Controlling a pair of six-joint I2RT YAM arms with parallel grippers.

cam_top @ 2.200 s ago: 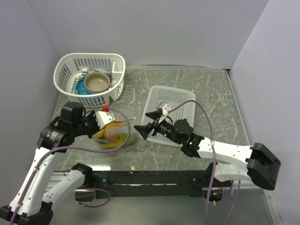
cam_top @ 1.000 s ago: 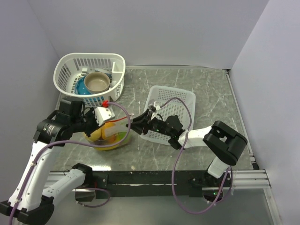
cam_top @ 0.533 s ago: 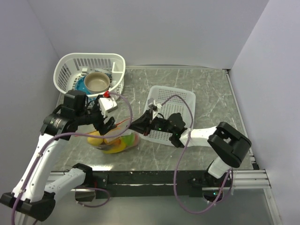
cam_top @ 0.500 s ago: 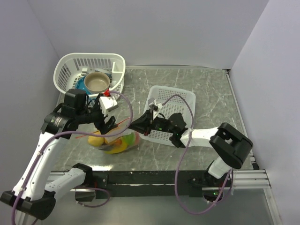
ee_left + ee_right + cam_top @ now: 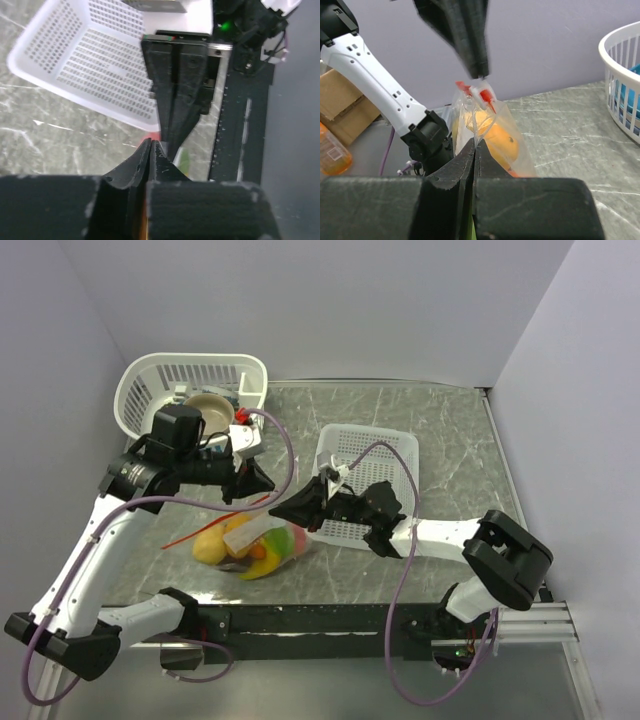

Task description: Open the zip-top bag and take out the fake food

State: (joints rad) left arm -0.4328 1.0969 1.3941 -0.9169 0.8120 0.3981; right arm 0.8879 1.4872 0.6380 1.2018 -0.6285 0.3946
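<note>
A: Right gripper (image 5: 474,142): pressed fully shut, with a thin fold of the zip-top bag (image 5: 285,540) pinched at the tips, just under the orange-red zip strip (image 5: 482,95). Left gripper (image 5: 149,147): closed to a sliver, apparently nipped onto that same strip from above.

B: Bag location?

A: Hanging above the table (image 5: 450,460) near the front edge, just left of the flat white basket (image 5: 85,65). Mouth edge raised to the meeting point of both sets of tips. Fake food (image 5: 495,137) all inside, zip not visibly parted.

B: Failure modes?

A: Mostly slip. Slick film and a tiny bite on each side, so likely to pop out of one pinch once pulled apart. No telling from here which is held: opposite lips, or both layers together. If both layers, no opening, just the whole bag dragged or lifted with the food's weight hanging on it. Possible tear at the strip if yanked. Tips nearly touching too, so risk of a knock with any sideways error.

B: Arm poses?

A: Left: elbow high, reaching rightward past the near rim of the round basket (image 5: 140,390), wrist angled down at the bag. Right: stretched low and leftward across the flat basket's near corner, forearm close to level, fingers pointing at the left gripper.
</note>
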